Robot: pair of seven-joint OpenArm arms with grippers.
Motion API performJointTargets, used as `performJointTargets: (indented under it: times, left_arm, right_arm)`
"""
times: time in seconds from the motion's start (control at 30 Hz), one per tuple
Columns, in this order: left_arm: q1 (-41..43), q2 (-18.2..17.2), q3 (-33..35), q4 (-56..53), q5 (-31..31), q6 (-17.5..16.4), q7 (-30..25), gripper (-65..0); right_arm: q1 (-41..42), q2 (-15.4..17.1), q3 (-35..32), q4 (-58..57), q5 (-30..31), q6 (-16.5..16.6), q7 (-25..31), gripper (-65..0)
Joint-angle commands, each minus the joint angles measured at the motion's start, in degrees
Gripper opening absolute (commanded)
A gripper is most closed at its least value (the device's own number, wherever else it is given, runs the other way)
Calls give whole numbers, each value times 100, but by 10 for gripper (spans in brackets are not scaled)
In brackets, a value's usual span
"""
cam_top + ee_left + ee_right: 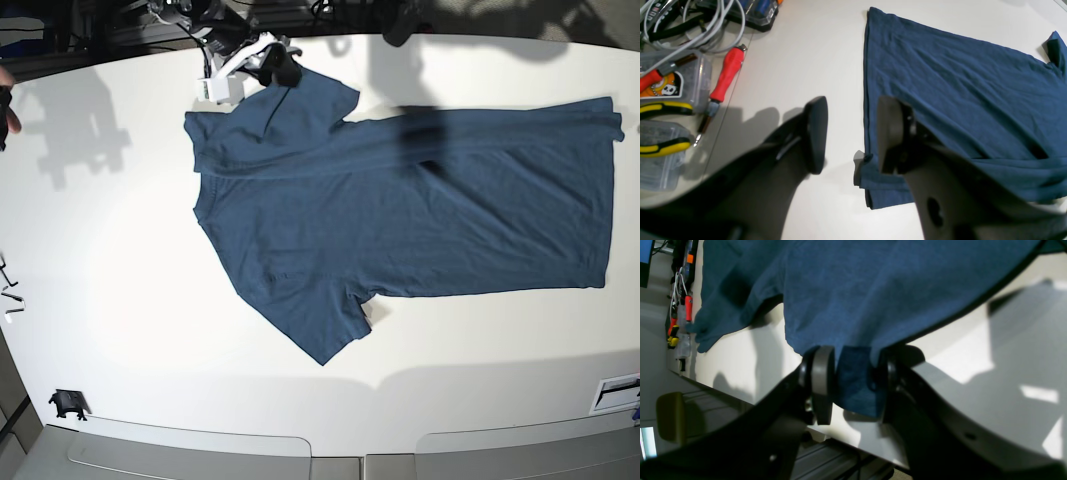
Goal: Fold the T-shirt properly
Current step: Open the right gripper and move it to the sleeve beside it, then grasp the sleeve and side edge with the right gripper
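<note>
Fabric is soft, light and limp: the T-shirt (420,220) lies spread on the table (110,230), hem at 3 o'clock, collar at 9. Expect sagging; grip at hem corners or shoulder seams. Left gripper (851,135) stands open and empty beside a hem corner. Right gripper (857,383) has cloth between parted jaws; grip cannot be told.

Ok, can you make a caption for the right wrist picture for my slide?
Blue T-shirt cloth hangs between the right gripper's jaws, above the white table.
</note>
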Motion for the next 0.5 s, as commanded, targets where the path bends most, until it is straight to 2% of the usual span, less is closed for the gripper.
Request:
performJointTargets:
  times: [0.0, 0.1, 0.27, 0.37, 0.47]
  left_arm:
    - [2, -175, -66, 96, -138, -20, -140, -425]
    - [2, -175, -66, 96, -138, -20, -140, -425]
    - [2, -175, -66, 96, -138, -20, -142, -425]
    - [2, -175, -66, 96, -138, -22, -142, -425]
    - [4, -175, -66, 96, -138, -20, -160, -425]
  right_arm:
    - [-68, 15, 0, -7, -155, -66, -232, -498]
    - [-66, 15, 0, 22, -151, -61, -229, -650]
    - [-66, 15, -2, 295, -74, 282, -227, -650]
    - [-9, 15, -7, 549, 195, 319, -214, -650]
    - [297, 15, -7, 632, 181, 389, -205, -650]
